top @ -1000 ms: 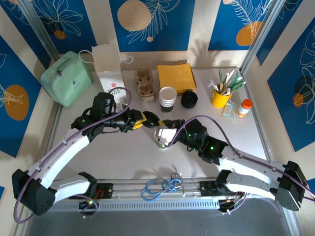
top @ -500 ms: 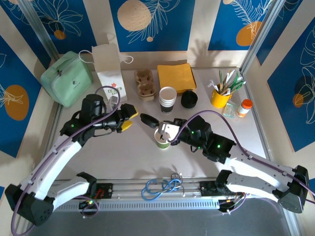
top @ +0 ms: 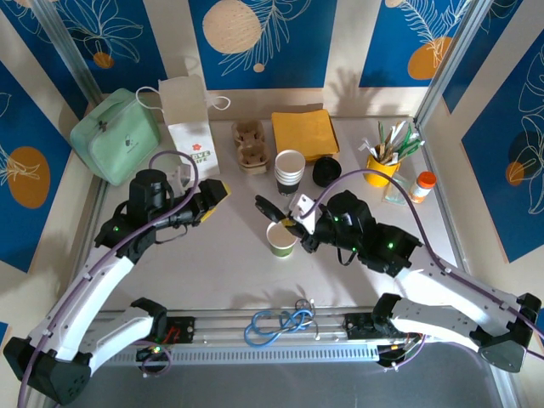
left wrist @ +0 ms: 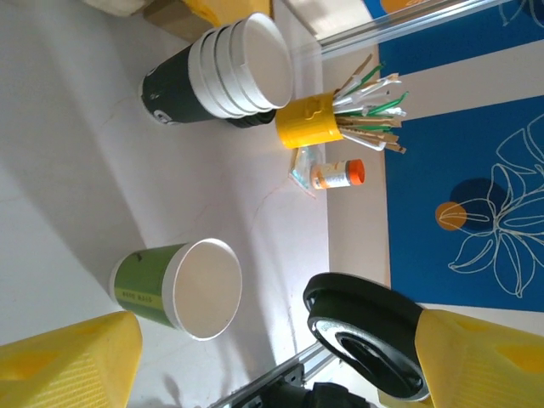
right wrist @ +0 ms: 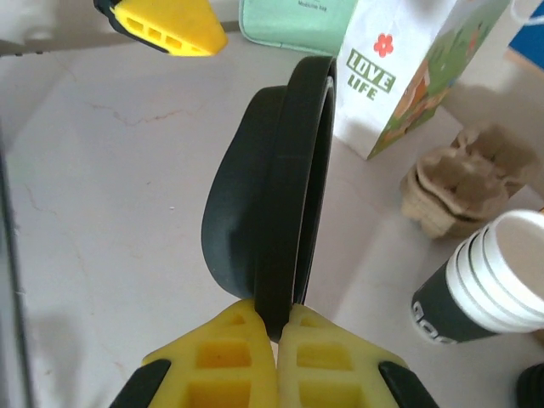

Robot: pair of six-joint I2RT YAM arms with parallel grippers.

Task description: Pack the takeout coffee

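So the right gripper (top: 294,223) has the black lid (top: 270,207) pinched by its rim, jaws pressed tight on it. In the right wrist view the lid stands on edge, sticking straight up out of the two yellow fingers (right wrist: 234,357), which close on its lower rim.

From the top camera the lid is mid-frame, tilted. It sits just to the upper left of the green coffee cup (top: 281,239), not seated on it. The cup stands upright on the table (top: 217,255) with its mouth open.

The left gripper (top: 211,201) is off at centre left, well apart from the cup, jaws spread wide with nothing between them. Its wrist view shows the cup and lid farther off, in the gap between its fingers.

Along the back, the stack of paper cups (top: 290,170) is just above the lid. The cup carrier (top: 249,144), the "LOVE LIFE" paper bag (top: 189,119) and the mint lunch bag (top: 115,134) run toward the upper left.
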